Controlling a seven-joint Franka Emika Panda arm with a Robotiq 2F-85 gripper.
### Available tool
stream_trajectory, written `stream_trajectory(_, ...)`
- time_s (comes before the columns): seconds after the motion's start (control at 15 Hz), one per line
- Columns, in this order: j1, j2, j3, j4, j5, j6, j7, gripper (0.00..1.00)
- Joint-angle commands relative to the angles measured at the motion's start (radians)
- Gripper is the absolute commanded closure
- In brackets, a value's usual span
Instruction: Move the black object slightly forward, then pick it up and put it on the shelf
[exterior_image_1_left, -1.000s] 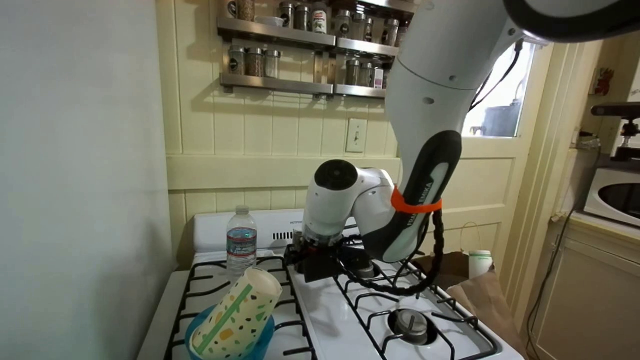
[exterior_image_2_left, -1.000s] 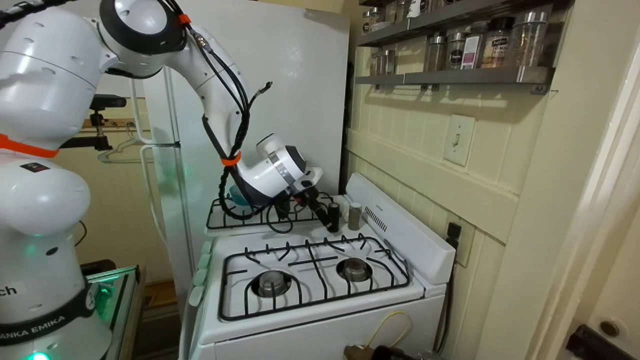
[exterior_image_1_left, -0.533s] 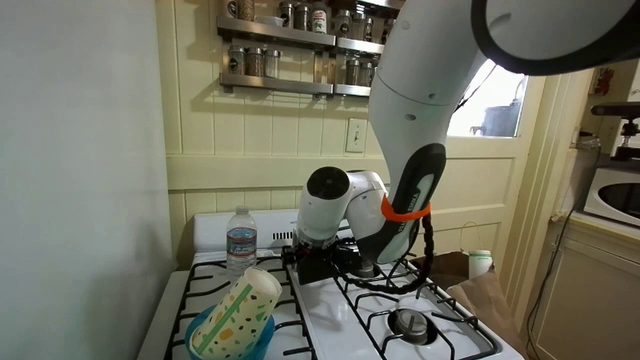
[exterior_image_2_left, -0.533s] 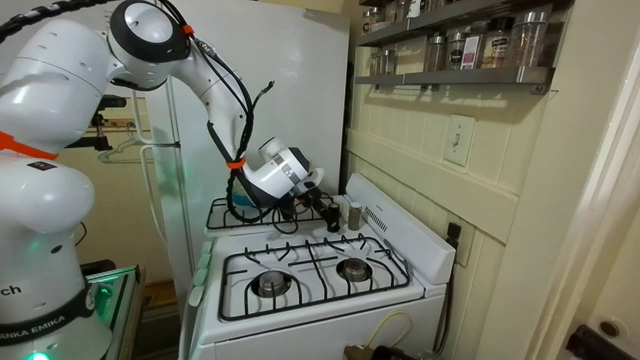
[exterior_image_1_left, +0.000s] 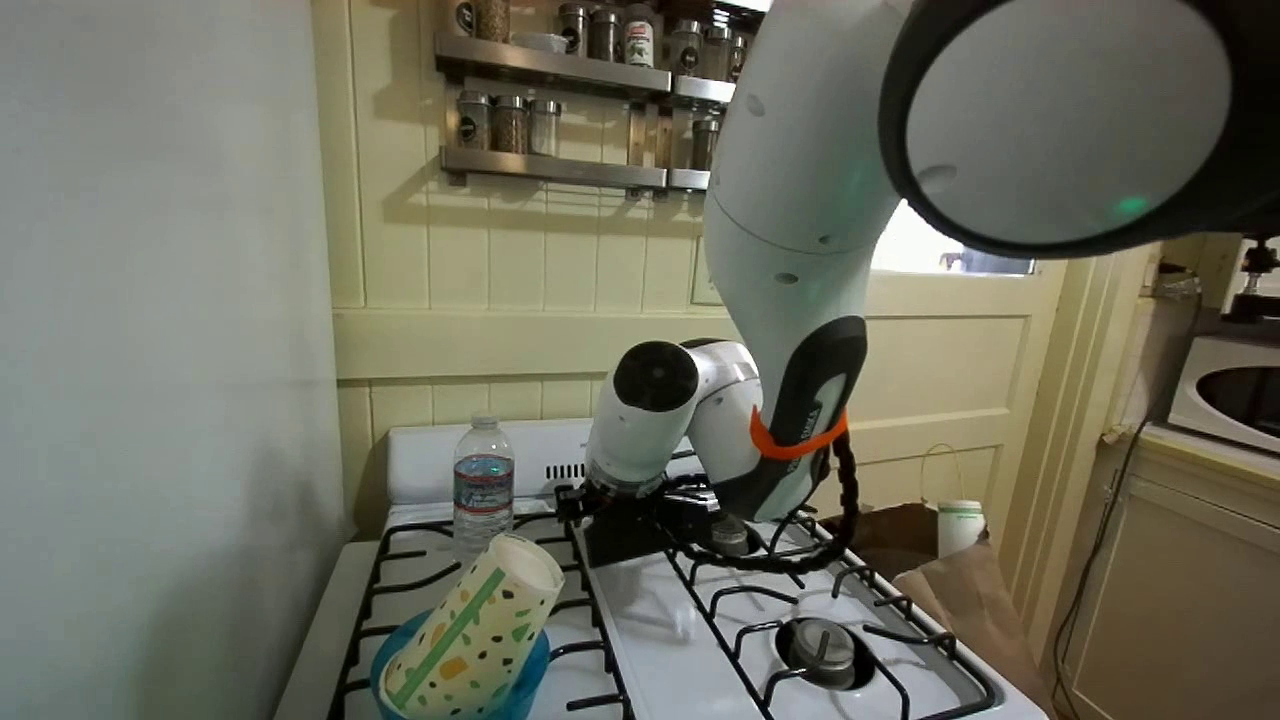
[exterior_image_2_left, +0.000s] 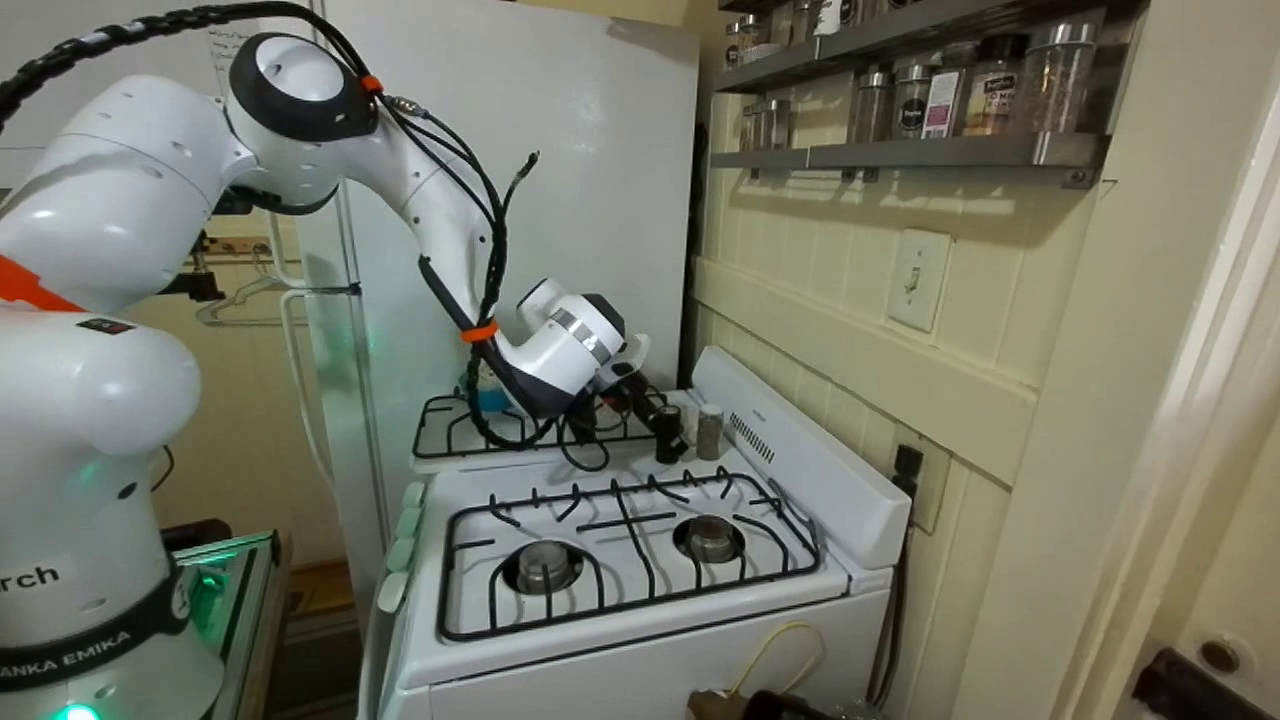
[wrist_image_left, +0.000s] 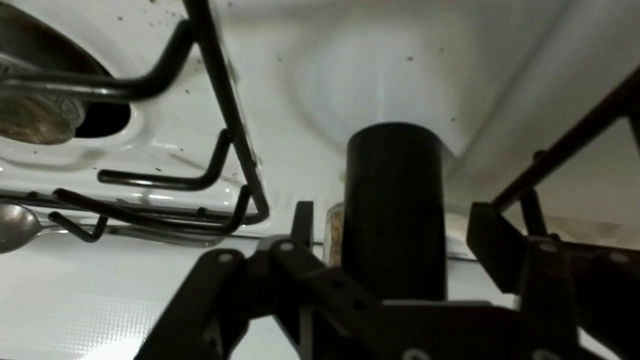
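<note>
The black object (wrist_image_left: 395, 210) is an upright black cylinder on the white stove top. It also shows in an exterior view (exterior_image_2_left: 667, 434), beside a glass spice jar (exterior_image_2_left: 709, 432). In the wrist view my gripper (wrist_image_left: 392, 220) is open, one finger on each side of the cylinder, with a visible gap on both sides. In an exterior view the gripper (exterior_image_2_left: 680, 440) is low at the cylinder. The other exterior view hides the cylinder behind the arm. The shelf (exterior_image_2_left: 960, 152) is a metal-fronted wall rack with rows of jars; it also shows here (exterior_image_1_left: 555, 168).
Burner grates (wrist_image_left: 227, 100) flank the strip where the cylinder stands. The stove's back panel (exterior_image_2_left: 800, 460) rises behind the jar. A water bottle (exterior_image_1_left: 484, 490) and a patterned cup (exterior_image_1_left: 475, 630) in a blue bowl (exterior_image_1_left: 525, 690) stand on a grate. A wall switch (exterior_image_2_left: 918, 280) sits below the shelf.
My gripper has moved toward the back panel, so its fingers are now at the cylinder. The upper arm has dropped and come forward. The cylinder and jar look unmoved.
</note>
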Motion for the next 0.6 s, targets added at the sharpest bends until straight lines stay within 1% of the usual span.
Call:
stream_trajectory(0.0,0.083,0.113,-0.097,0.02,0.035,0.085,0.068,0.47)
stream_trajectory(0.2,0.107,0.146,-0.118,0.005,0.061,0.101,0.071,0.73)
stream_trajectory(0.27,0.112,0.157,-0.122,0.003,0.072,0.106,0.073,0.8)
stream_trajectory(0.33,0.117,0.165,-0.129,0.001,0.084,0.111,0.073,0.81)
stream_trajectory(0.4,0.121,0.172,-0.134,-0.002,0.094,0.115,0.071,0.61)
stream_trajectory(0.47,0.124,0.18,-0.139,-0.003,0.105,0.12,0.068,0.48)
stream_trajectory(0.53,0.127,0.186,-0.143,-0.003,0.115,0.122,0.067,0.8)
